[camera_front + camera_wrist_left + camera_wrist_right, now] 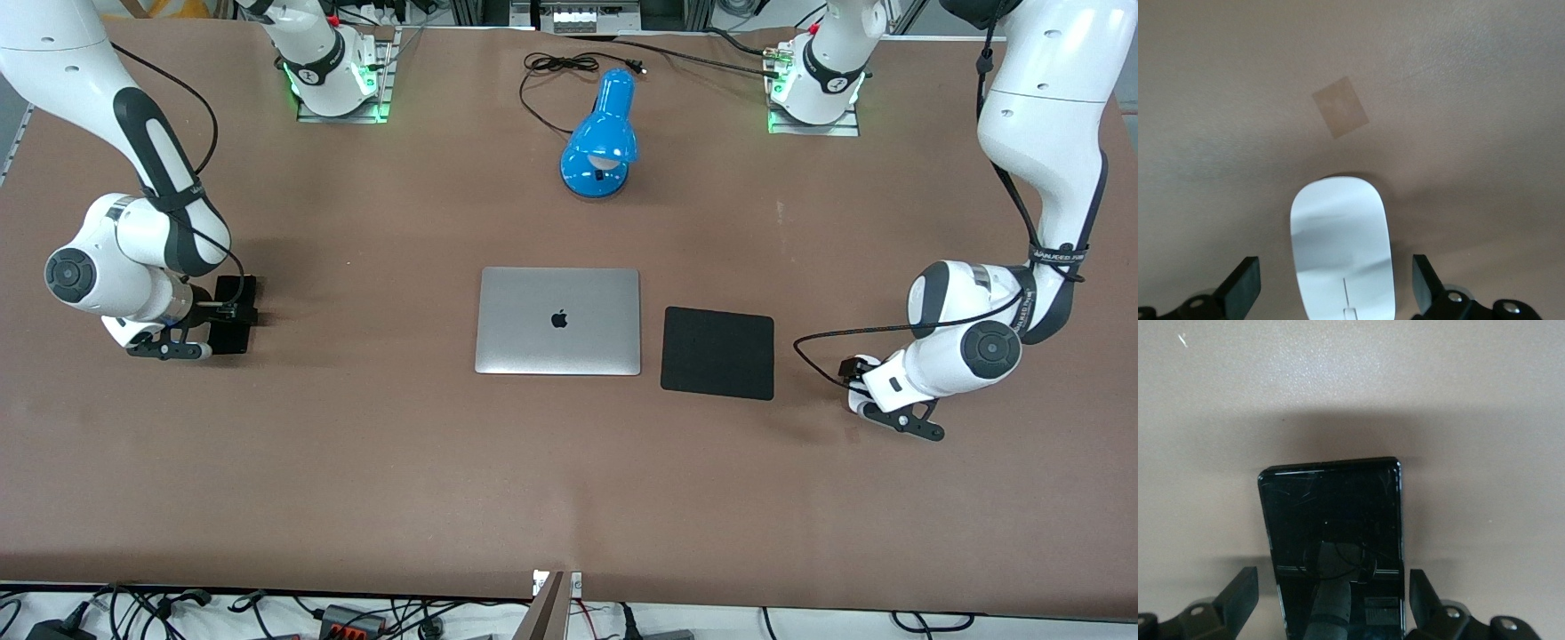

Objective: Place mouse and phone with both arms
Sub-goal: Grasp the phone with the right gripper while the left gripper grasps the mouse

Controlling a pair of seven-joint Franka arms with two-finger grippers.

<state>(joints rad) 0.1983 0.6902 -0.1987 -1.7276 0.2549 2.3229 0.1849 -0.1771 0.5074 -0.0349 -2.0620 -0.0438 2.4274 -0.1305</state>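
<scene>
While both arms sit low at their own ends of the table (356, 444), you can log the contents as follows.

Item one, the left gripper (861, 380): down at the table surface toward the left arm's end, just beside the mouse pad (717, 352). In the left wrist view its fingers (1243, 285) stand wide apart, one on each side of the mouse (1341, 248), with a clear gap on both sides. Nothing is gripped.

Item two, the mouse: white, oval, thin grey centre line, lying flat on the brown table between those spread fingers. You will find a small tan square patch (1340, 107) on the table surface close to the mouse's rounded end. In the front view the mouse is partly hidden under the gripper.

Item three, the right gripper (233, 313): low over the phone (233, 340) toward the right arm's end of the table. In the right wrist view its fingers (1239, 595) are spread, flanking the phone (1335, 550) without touching its edges as far as you can see. Nothing is gripped.

Item four, the phone: black, glossy, face up, flat on the table.

Item five, the laptop (558, 321): silver, lid closed, mid-table, just beside the mouse pad.

Item six, the blue desk lamp (603, 138): lying near the arm bases, its black cord (551, 76) trailing.
</scene>
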